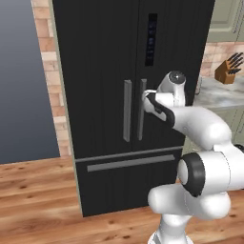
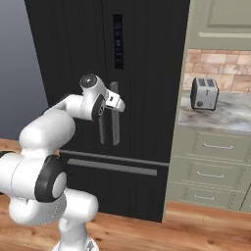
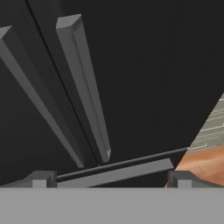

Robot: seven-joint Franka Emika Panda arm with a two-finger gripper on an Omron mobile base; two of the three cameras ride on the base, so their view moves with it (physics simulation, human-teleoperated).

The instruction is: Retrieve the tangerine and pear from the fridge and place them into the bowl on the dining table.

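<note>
Beside the shut fridge (image 1: 119,95), a knife block (image 1: 228,70) and toaster (image 2: 204,93) right; tool (image 3: 111,178) wide open, empty.

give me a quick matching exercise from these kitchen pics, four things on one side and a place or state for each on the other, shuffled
Things:
1. fridge
2. gripper
3. toaster
4. knife block

Place or state:
A. on the counter, right base view
B. doors shut
C. jaws open, close to the door handles
D. at the back of the counter, left base view

Pairs: 1-B, 2-C, 3-A, 4-D
</note>
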